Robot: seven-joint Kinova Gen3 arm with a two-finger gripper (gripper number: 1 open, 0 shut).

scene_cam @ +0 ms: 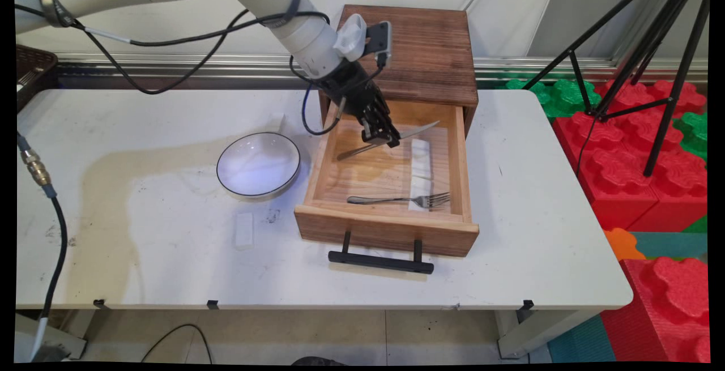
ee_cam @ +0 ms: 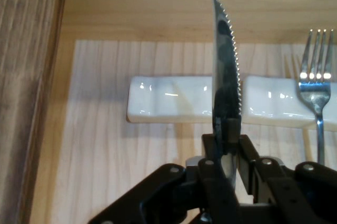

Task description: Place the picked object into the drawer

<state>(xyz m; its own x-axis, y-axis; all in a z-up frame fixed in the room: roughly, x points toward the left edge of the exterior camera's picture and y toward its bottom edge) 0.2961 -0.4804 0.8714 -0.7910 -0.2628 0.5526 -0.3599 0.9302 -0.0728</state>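
Observation:
My gripper (scene_cam: 389, 141) (ee_cam: 226, 145) is shut on a steel table knife (scene_cam: 391, 137) (ee_cam: 225, 71), held above the floor of the open wooden drawer (scene_cam: 362, 225). The serrated blade points toward the drawer's right wall. Just beyond the blade lie two white ceramic rests (scene_cam: 420, 158) (ee_cam: 168, 105) end to end. A fork (scene_cam: 402, 199) (ee_cam: 316, 84) lies near the drawer's front, its tines on the nearer rest (scene_cam: 419, 192).
The drawer is pulled out of a dark wooden cabinet (scene_cam: 422, 54), its black handle (scene_cam: 380, 261) toward the table's near side. A white black-rimmed bowl (scene_cam: 258, 163) sits left of it, a white rest (scene_cam: 244, 229) in front of the bowl. A tripod (scene_cam: 651, 71) and red blocks stand at right.

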